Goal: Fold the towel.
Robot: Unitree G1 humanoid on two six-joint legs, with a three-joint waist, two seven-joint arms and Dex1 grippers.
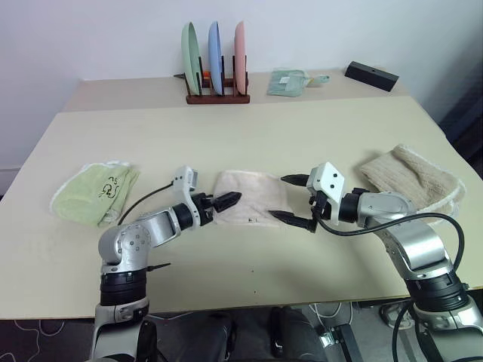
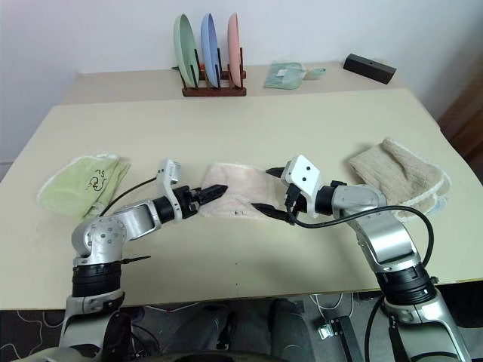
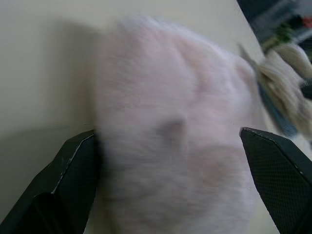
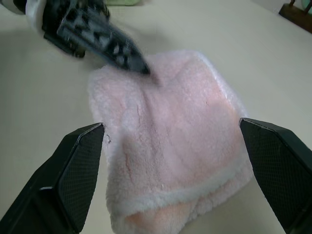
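The left tool (image 1: 224, 200) stands released, its two black fingers spread apart and empty, tips just over the near-left edge of the towel (image 1: 253, 197). The right tool (image 1: 294, 200) is likewise released, one finger above and one below, wide apart and holding nothing, at the towel's right edge. Between the two tools the pale pink towel lies folded into a compact, roughly square pad on the counter (image 1: 249, 136), with a whitish border along one folded edge. Beyond the left tool, further to the left, a light green towel (image 1: 96, 192) lies bunched on the counter. Past the right tool, to the right, rests a beige towel (image 1: 411, 177). Far behind both tools, a wooden rack with three upright plates (image 1: 216, 60) stands, with a small green cloth (image 1: 287, 81) and a black box (image 1: 371, 75) beside it.
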